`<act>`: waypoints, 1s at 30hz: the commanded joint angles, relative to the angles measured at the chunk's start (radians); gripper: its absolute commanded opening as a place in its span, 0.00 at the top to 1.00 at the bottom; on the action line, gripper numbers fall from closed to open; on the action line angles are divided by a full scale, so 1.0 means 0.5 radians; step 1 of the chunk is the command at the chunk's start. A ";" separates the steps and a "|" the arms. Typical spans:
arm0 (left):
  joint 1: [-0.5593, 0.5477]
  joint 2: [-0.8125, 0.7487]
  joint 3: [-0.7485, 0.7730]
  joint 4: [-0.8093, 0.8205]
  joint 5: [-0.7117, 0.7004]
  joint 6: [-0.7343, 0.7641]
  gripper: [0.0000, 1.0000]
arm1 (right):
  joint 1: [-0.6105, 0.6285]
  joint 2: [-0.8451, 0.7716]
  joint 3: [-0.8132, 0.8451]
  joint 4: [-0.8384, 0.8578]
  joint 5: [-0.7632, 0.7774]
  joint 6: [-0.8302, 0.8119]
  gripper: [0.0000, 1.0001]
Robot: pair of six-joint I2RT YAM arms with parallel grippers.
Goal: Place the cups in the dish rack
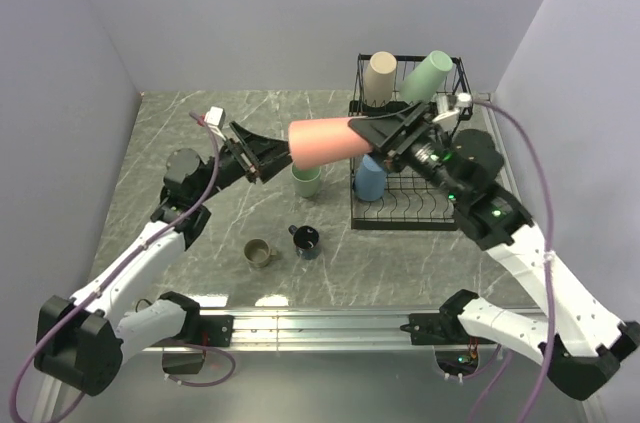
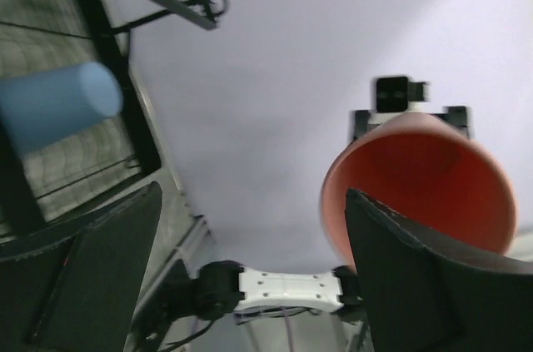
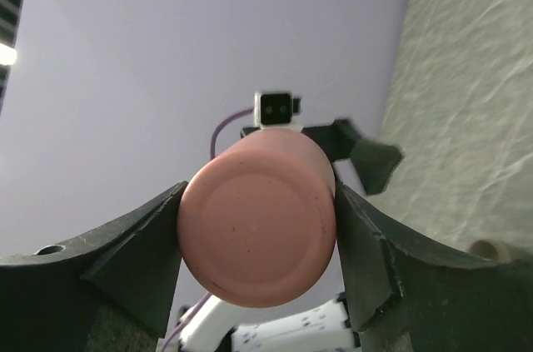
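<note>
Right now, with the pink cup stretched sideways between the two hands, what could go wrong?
The right hand grips the pink cup only near its base, sideways in mid-air, so it may sag or slip. The left hand is open but right at the rim; pulling away could snag it. The dish rack already holds a beige cup and a green cup on top, easy to knock.

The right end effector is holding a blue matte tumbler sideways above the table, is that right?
Not quite. The matte tumbler held sideways above the table by the right end effector is salmon-pink, not blue. The right wrist view shows its pink base clamped there.
</note>
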 commanded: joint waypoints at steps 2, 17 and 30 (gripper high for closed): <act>0.164 -0.221 0.045 -0.628 0.031 0.395 0.02 | -0.167 -0.178 0.304 -0.506 0.190 -0.408 0.78; 0.299 -0.730 -0.084 -1.413 0.055 0.742 0.07 | -0.682 0.137 0.569 -1.363 0.942 -1.188 0.90; 0.299 -1.126 0.112 -2.156 -0.184 0.862 0.08 | -0.818 0.558 0.364 -0.875 1.129 -1.186 1.00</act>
